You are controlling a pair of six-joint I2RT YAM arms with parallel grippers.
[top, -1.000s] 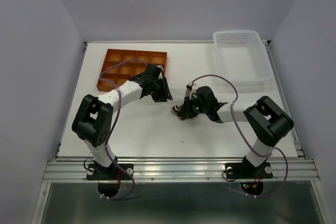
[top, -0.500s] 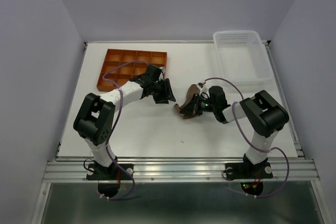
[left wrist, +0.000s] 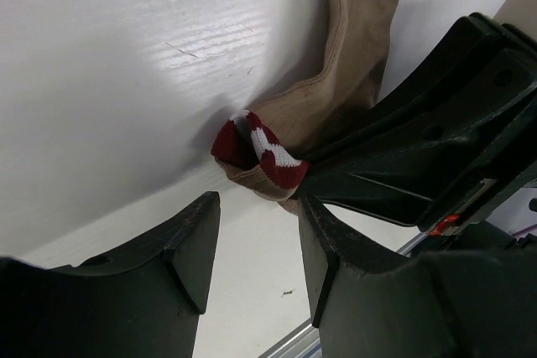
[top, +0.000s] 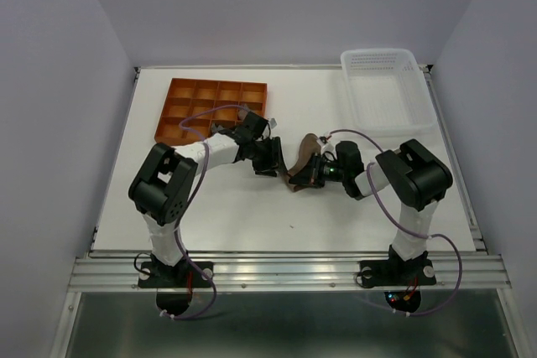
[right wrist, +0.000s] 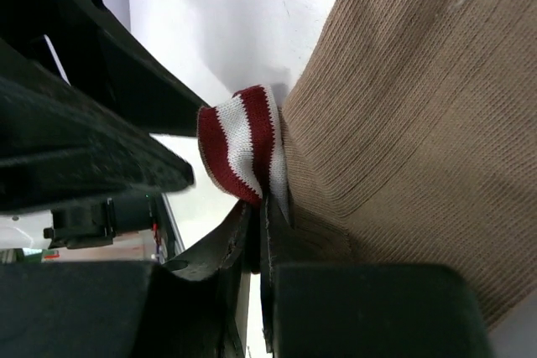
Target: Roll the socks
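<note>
R claw [right wrist: 260, 236] is clenched on the tan sock [right wrist: 419, 123], pinching just under its red-white cuff [right wrist: 243, 144]. L claw [left wrist: 256, 232] is approx. half open and grips nothing, cuff just before its gap. Sock lies mid bench [top: 252, 215] betw. both claws. Behind, well apart: orange tray [top: 214, 106], white basket [top: 386, 90]. Vs 1 s ago, L claw is closer to the sock.

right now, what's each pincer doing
Left pincer: open, holding nothing.
Right pincer: shut on the tan sock, by its red-white striped cuff.
</note>
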